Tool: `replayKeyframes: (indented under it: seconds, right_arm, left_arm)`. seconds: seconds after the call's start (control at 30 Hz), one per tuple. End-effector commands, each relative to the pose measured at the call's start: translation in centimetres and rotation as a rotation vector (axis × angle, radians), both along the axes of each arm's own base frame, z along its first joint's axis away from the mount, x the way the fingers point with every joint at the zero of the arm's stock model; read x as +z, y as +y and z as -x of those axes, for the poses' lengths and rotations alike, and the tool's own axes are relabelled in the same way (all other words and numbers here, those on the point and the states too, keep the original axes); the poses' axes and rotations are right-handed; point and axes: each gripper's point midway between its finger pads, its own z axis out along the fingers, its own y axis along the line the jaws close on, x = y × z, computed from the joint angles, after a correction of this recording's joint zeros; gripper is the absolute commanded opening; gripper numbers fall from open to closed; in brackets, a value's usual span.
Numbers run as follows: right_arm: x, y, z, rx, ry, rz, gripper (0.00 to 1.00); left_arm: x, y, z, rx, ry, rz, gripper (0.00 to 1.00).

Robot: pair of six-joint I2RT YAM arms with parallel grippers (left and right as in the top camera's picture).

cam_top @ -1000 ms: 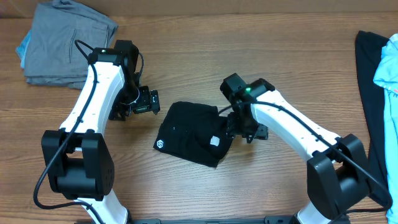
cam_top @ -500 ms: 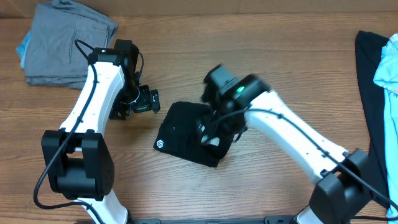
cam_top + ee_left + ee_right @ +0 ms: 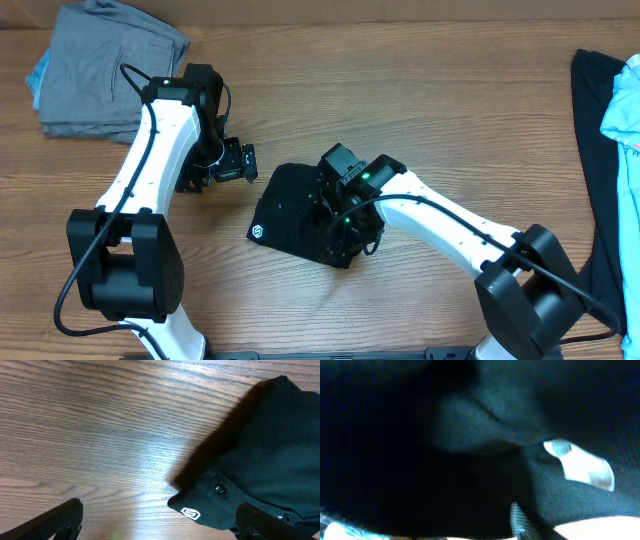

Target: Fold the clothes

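Wooden counter (image 3: 420,90), overhead view. Folded black fabric shirt (image 3: 290,215) lies as a compact bundle near the middle, slightly toward the near side. Its small white hexagonal logo (image 3: 257,233) sits at the near-left corner.

Left pincer (image 3: 240,165): just left of the shirt's far-left edge, apart from it. The jaws are spread wide and hold nothing. In the left wrist view the two dark fingertips (image 3: 55,522) stand at opposite lower corners. Bare wood and the shirt corner with logo (image 3: 190,513) and two dark buttons (image 3: 219,490) lie ahead.

Right pincer (image 3: 347,225): down on the right half of the shirt, pressed into or right against the fabric. The right wrist view is filled with dark cloth and a small white tag (image 3: 580,466). The jaws are about half open and closing; whether cloth is pinched cannot be told.

Other clothes:
- A stack of folded grey fabric garments (image 3: 110,70) is at the far left corner, well apart from both arms.
- A black fabric garment (image 3: 590,150) and a light blue fabric garment (image 3: 622,110) lie along the right edge.
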Motion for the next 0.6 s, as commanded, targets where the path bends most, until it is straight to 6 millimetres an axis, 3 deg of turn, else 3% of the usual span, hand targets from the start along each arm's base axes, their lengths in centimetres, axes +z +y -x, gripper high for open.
replayKeyframes:
  seconds: [0.0, 0.13, 0.3, 0.37, 0.4, 0.47, 0.5, 0.57]
  right_arm:
    - [-0.2, 0.4, -0.1, -0.017, 0.005, -0.027, 0.4]
    - [-1.2, 0.0, 0.2, -0.022, 0.007, -0.017, 0.05]
    - [-2.2, -4.9, 0.2, -0.16, -0.009, 0.262, 0.04]
    - [-2.2, -5.4, 0.5, -0.161, 0.01, 0.281, 0.04]
    - [-2.1, -5.5, 0.7, -0.16, 0.015, 0.286, 0.11]
    - [-2.1, -5.7, 0.8, -0.16, 0.019, 0.291, 0.65]
    - [-2.1, -5.8, 0.9, -0.16, 0.022, 0.296, 0.79]
    - [-2.1, -6.4, 0.7, -0.211, 0.019, 0.338, 0.79]
  left_arm:
    - [0.2, 0.1, 0.2, 0.016, 0.0, -0.005, 1.0]
    - [0.2, 0.1, 0.2, 0.015, 0.001, -0.005, 1.0]
    - [0.2, 0.1, 0.2, 0.015, 0.002, -0.005, 1.0]
    - [0.2, 0.1, 0.2, 0.015, 0.002, -0.005, 1.0]
    - [0.2, 0.1, 0.2, 0.015, 0.002, -0.005, 1.0]
    - [0.2, 0.1, 0.2, 0.016, 0.001, -0.005, 1.0]
    - [0.2, 0.1, 0.2, 0.016, 0.001, -0.005, 1.0]
    - [0.2, 0.1, 0.2, 0.016, 0.003, -0.005, 1.0]
